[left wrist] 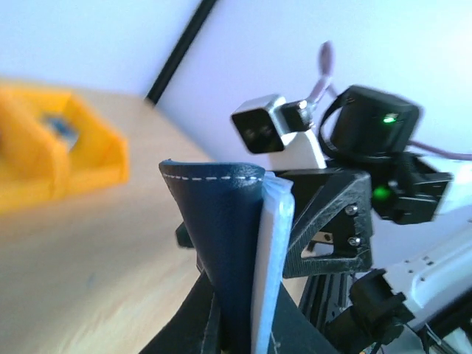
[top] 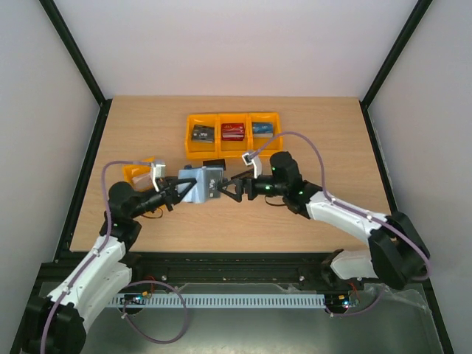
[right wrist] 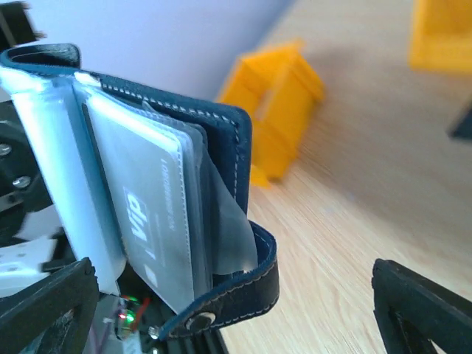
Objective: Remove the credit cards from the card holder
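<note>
Right up against the right wrist lens, it's the card holder (right wrist: 158, 184), navy, stitched in white, fanned open with its clear sleeves showing and its snap tab (right wrist: 195, 321) hanging at the bottom. One grey credit card (right wrist: 151, 221) with white "vip" lettering sits tucked inside the front sleeve. The right gripper (top: 225, 190) is spread wide, one dark finger at each lower corner of its own view, the far one (right wrist: 424, 310) well off from the holder. Whether the near finger touches the leather, I can't tell. Over to the left gripper (top: 175, 196): pressed together on the holder's folded edge, the navy cover rising straight up from between its fingers (left wrist: 188, 324). From above, the holder hangs above the table (top: 310, 214), between the two arms, just in front of the orange three-part bin (top: 232, 133). A small black rectangle (top: 214, 163) lies beside that bin, and a single orange bin (top: 136, 171) stands beside the left arm.
</note>
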Tool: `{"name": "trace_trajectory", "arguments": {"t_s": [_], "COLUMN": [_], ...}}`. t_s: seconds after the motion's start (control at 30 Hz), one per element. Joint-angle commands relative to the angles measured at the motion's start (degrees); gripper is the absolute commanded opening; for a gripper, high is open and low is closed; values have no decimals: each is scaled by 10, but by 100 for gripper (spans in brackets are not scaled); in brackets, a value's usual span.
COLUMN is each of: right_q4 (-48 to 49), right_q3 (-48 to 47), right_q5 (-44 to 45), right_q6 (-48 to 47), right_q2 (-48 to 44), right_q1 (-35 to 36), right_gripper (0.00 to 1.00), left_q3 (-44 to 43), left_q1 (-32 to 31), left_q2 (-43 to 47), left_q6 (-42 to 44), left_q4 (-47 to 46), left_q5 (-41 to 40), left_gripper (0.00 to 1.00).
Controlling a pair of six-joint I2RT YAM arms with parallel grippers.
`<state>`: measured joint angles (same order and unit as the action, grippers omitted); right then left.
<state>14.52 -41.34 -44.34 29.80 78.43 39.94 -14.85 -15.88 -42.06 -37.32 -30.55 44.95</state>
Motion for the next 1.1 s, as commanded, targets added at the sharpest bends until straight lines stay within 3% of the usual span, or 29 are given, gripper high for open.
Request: {"name": "trace_trajectory", "arguments": {"t_s": [0.0,0.17,0.23,0.37,0.6,0.63,0.73,0.83,0.87,0.97,1.07], "right_q4": [96,126,156,219,227,225,217,193,182,147,38], "right_q3": [10,-13,-17,-16,-33,-34,-36,-35,-34,-35,-56], "right_q5": [-60,-104,-121,-152,-186,-189,-186,-163,-147,-86,13], "right_q6": [-37,-27,-6,42,41,40,37,20,15,6,-20], "right_q2": [-66,-78,-70,-58,-62,-61,-67,-81,-87,-99,-99], "right_q1": [-4,-4,-3,1,34,36,39,38,38,36,34], "right_gripper": [99,99,93,54,39,34,3,2,2,2,2], "left_q3": [-48,-88,-93,-100,-87,-85,-84,-78,-74,-63,-55], "left_q1": [14,14,14,13,13,13,14,18,22,38,55], "left_q2": [30,41,42,45,52,52,55,60,62,70,79], "left_q6": [47,57,57,61,53,49,41,33,34,56,79], "left_q4": [-116,-119,-125,-115,-107,-109,-112,-95,-81,-24,37], "left_q5": [141,186,189,193,163,162,157,128,106,1,-136], "left_gripper": [2,2,2,2,2,2,2,2,7,53,73]}}
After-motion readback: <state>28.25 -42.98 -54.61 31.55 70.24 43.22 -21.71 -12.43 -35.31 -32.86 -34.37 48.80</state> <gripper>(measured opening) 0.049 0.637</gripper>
